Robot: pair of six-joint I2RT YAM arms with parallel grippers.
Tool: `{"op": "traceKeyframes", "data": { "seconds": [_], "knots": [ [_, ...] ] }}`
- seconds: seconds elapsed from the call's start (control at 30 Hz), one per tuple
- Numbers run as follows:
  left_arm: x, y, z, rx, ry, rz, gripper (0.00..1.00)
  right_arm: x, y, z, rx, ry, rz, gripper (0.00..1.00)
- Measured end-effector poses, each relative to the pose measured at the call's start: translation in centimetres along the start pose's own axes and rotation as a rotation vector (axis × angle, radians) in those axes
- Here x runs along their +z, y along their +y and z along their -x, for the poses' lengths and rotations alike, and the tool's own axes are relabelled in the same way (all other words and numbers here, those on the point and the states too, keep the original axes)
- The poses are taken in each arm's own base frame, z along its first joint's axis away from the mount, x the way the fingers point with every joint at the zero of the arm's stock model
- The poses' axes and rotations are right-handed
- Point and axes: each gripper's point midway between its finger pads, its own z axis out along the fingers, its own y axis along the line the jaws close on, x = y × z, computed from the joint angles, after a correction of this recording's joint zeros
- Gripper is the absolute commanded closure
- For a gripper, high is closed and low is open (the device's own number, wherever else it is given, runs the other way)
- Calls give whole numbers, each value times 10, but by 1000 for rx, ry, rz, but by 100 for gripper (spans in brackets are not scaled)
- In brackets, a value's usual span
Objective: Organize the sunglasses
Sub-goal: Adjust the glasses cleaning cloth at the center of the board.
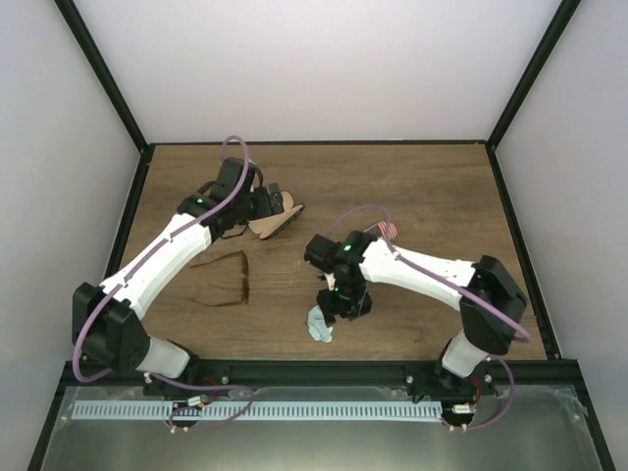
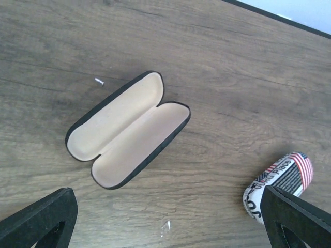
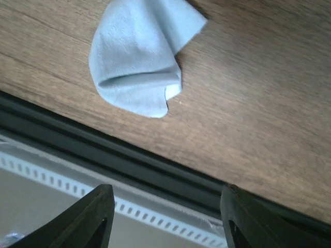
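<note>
Thin reddish-brown, amber-lensed sunglasses (image 1: 224, 280) lie on the wooden desk (image 1: 412, 186), left-centre of the top view, arms apparently unfolded, nothing touching them. Your left fingers (image 2: 41, 217) hang wide over the open black, tan-lined case (image 2: 126, 129). Your right fingers (image 3: 93, 217) are parted and empty above the crumpled light blue cloth (image 3: 139, 72). Risks: splayed arms snagging the case rim, or the slim frame slipping from your pinch.

- Left arm (image 1: 167, 250) stretched forward and to the right from its base, wrist tipped down.
- Left pincer (image 2: 170, 222) spread wide, nothing between the fingers.
- Right arm (image 1: 422, 267) folded leftward toward centre, elbow out right, wrist pointing down.
- Right pincer (image 3: 165, 217) fingers parted, gripping nothing.
</note>
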Motion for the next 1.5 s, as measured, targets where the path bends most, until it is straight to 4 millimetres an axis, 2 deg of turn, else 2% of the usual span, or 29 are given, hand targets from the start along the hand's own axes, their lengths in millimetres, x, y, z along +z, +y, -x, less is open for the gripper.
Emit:
{"op": "traceKeyframes", "data": {
  "seconds": [0.2,0.3,0.53,0.63,0.73,0.83,0.93,1.1,1.2,1.37,1.5],
  "knots": [
    [-2,-7,6,26,3,-25,0,38,5,13,-8,4,-76,57],
    [-3,-4,6,36,9,-17,0,54,6,21,-20,-1,-106,57],
    [-10,4,4,60,23,6,0,83,19,22,-84,12,-143,59],
    [-15,5,5,64,14,3,0,86,21,21,-91,12,-148,67],
    [-19,8,3,69,10,1,0,86,22,21,-89,8,-149,79],
    [-18,11,-2,70,19,7,0,87,23,21,-85,5,-146,97],
    [-14,16,-7,70,33,17,0,89,21,19,-78,8,-145,99],
    [-10,21,-15,71,53,30,0,79,23,17,-68,-7,-157,99],
    [-10,23,-18,71,57,31,0,60,33,27,-70,-50,-155,99],
    [-10,22,-18,70,58,24,0,16,65,51,-91,-163,-101,99],
    [-10,20,-18,69,60,13,0,-9,81,61,-106,-214,-72,99]
  ]
}}
